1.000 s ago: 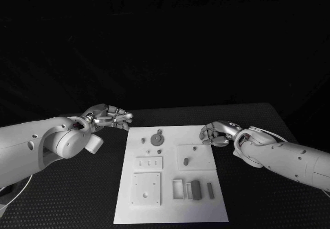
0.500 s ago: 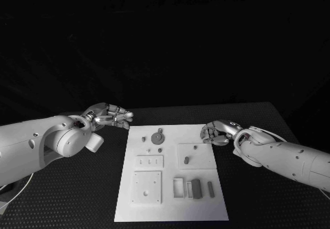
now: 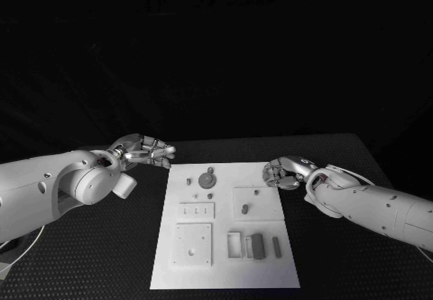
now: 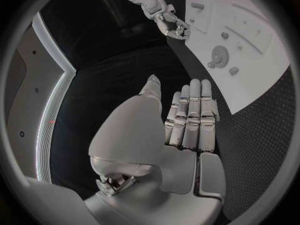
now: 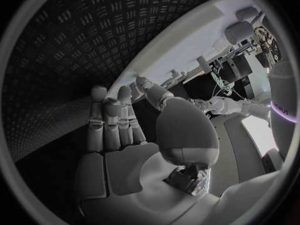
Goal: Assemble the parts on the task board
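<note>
Small grey parts [image 3: 257, 246] lie untouched on the white task board [image 3: 226, 278] at mid-table. Beyond them, the right hand [image 3: 283, 174] rests at the board's edge and the left hand [image 3: 144, 152] hovers beside its far corner, both curled and empty; a careless reach could scatter loose pieces.

Both arms are chunky glossy white shells with small dark screw holes dotted along them. Each ends in a silver metallic robot hand, left [image 3: 144, 152] and right [image 3: 284, 173], with segmented fingers and smooth rounded palm casings.
</note>
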You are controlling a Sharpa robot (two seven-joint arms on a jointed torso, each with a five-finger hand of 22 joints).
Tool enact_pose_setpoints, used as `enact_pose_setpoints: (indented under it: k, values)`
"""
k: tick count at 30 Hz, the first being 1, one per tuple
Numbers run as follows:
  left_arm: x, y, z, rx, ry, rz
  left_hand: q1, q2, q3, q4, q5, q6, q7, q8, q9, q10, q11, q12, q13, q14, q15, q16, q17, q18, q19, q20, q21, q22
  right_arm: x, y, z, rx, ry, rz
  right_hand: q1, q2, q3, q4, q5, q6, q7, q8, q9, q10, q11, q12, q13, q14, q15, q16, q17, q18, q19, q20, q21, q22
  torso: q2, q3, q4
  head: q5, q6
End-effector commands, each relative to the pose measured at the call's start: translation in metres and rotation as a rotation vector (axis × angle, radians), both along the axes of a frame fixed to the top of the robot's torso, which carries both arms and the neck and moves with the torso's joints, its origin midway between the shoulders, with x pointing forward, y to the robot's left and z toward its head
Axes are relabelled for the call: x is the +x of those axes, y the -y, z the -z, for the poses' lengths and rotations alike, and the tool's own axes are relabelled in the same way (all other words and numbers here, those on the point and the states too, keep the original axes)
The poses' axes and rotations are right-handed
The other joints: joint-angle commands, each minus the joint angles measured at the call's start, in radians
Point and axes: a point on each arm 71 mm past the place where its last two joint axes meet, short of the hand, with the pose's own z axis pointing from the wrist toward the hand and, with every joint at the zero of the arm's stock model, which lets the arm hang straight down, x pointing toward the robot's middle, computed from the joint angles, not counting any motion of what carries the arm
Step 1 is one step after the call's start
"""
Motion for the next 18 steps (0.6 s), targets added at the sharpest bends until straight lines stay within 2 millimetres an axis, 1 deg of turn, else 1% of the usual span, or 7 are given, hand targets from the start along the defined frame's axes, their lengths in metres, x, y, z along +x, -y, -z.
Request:
enact_pose_setpoints:
  k: [1, 8, 18]
  values:
    - [-0.0006, 0.0026, -0.0008, -0.004, 0.006, 0.020, 0.001, -0.004, 0.003, 0.003, -0.001, 0.004, 0.002, -0.007, -0.002, 0.005, 0.000, -0.004, 0.002, 0.009, 0.001, -0.005, 0.002, 0.001, 0.004, -0.001, -0.003, 0.001, -0.0005, -0.0027, 0.0000, 0.007, 0.005, -0.018, 0.008, 0.010, 0.001, -0.007, 0.003, 0.010, 0.001, 0.004, 0.002, 0.004, -0.007, 0.006, -0.003, -0.001, -0.007, 0.004, 0.002, 0.014, 0.004, -0.004, 0.001, 0.010, 0.000, 0.0006, -0.0008, 0.001, 0.000]
    - [-0.0009, 0.0038, -0.0008, -0.005, 0.005, 0.024, 0.001, -0.004, 0.003, 0.003, -0.001, 0.003, 0.002, -0.007, -0.002, 0.005, 0.000, -0.005, 0.002, 0.009, 0.001, -0.005, 0.002, 0.002, 0.004, -0.001, -0.004, 0.001, -0.0004, -0.0050, -0.0001, 0.010, 0.008, -0.026, 0.019, 0.016, -0.002, -0.008, 0.003, 0.017, -0.001, 0.009, 0.004, 0.006, -0.009, 0.013, -0.009, 0.002, -0.009, 0.007, 0.004, 0.014, 0.007, -0.005, 0.003, 0.013, 0.000, 0.0002, -0.0004, 0.001, 0.000]
    - [-0.0011, 0.0037, -0.0007, -0.005, 0.004, 0.024, 0.000, -0.004, 0.003, 0.003, -0.001, 0.003, 0.003, -0.008, -0.002, 0.005, 0.000, -0.005, 0.002, 0.009, 0.001, -0.006, 0.003, 0.002, 0.004, -0.001, -0.004, 0.001, -0.0001, -0.0054, 0.0003, 0.008, 0.004, -0.026, 0.024, 0.026, -0.010, -0.007, 0.003, 0.043, -0.005, 0.024, 0.015, 0.007, -0.013, 0.024, -0.019, 0.005, -0.013, 0.010, 0.006, 0.014, 0.009, -0.005, 0.005, 0.016, 0.000, 0.0000, -0.0007, 0.002, -0.002]
